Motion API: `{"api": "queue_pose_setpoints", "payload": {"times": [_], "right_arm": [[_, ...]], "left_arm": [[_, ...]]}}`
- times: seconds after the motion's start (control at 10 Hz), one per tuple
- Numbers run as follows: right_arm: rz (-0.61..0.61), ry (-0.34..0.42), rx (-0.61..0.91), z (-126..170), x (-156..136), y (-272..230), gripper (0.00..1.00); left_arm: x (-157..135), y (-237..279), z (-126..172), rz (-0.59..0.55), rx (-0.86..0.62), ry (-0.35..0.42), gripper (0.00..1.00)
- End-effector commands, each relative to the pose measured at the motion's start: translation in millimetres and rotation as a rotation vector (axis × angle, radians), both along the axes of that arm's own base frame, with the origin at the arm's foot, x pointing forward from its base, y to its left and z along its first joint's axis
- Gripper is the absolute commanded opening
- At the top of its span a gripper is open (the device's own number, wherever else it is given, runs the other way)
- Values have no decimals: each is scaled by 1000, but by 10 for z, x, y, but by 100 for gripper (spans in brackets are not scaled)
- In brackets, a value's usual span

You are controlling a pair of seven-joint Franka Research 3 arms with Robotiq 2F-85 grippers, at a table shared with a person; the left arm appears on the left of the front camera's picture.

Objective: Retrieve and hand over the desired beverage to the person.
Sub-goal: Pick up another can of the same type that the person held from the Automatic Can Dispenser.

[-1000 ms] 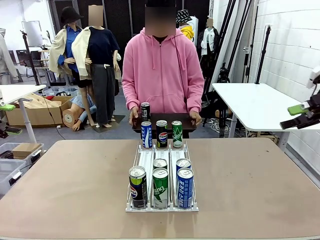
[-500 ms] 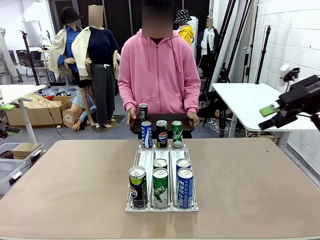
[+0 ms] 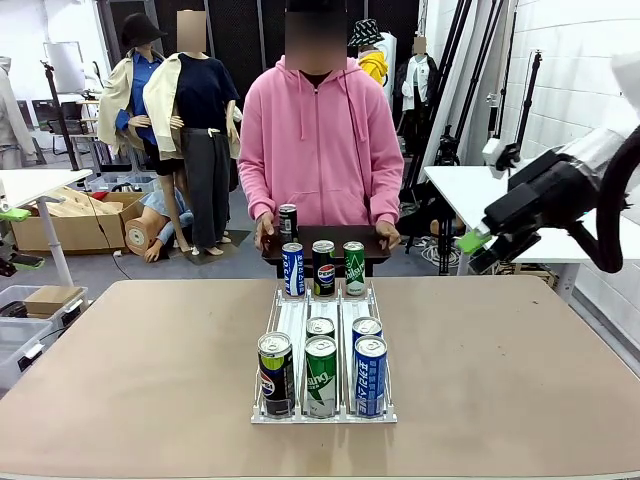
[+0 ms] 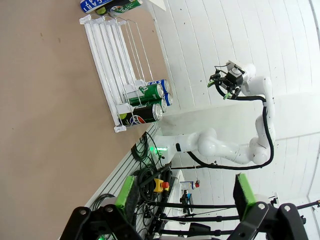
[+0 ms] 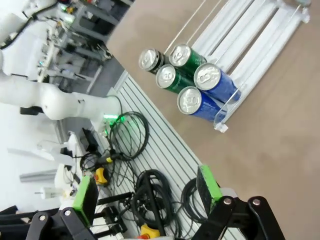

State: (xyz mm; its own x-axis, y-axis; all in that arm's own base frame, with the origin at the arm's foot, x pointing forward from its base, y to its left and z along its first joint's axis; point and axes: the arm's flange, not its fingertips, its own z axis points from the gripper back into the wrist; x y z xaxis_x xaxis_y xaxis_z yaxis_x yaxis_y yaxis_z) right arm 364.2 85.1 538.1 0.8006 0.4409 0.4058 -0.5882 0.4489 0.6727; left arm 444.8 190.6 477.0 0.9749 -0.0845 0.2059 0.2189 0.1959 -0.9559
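Early stage: the right claw (image 3: 473, 252), released and empty, hangs raised at far right; the left claw (image 4: 185, 180) is likewise released. The cans (image 3: 320, 372) stand in the rack (image 3: 296, 318) at mid-worktop (image 3: 150, 360), near the person (image 3: 320, 140). Picking and handover remain.

A brown table (image 3: 120, 380) is seen. A white wire rack (image 3: 290, 320) is set at its middle, loaded with cans (image 3: 321, 375).
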Motion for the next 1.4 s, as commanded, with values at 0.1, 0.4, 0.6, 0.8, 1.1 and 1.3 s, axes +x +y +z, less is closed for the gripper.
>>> {"api": "queue_pose_setpoints", "payload": {"times": [0.1,0.4,0.6,0.8,1.1,1.3], "right_arm": [[17,17,-124,-96,-31,345,100],[29,-7,-259,-211,-24,774,100],[11,-44,-339,-339,-2,1031,100],[1,-75,-427,-426,42,1257,100],[-12,-84,-565,-583,163,1540,100],[-25,-88,-627,-640,178,1689,100]], "left_arm": [[-50,-24,4,15,11,-4,100],[-50,-24,4,15,11,-4,100],[-50,-24,4,15,11,-4,100],[-50,-24,4,15,11,-4,100],[-50,-24,4,15,11,-4,100],[-50,-24,4,15,11,-4,100]]}}
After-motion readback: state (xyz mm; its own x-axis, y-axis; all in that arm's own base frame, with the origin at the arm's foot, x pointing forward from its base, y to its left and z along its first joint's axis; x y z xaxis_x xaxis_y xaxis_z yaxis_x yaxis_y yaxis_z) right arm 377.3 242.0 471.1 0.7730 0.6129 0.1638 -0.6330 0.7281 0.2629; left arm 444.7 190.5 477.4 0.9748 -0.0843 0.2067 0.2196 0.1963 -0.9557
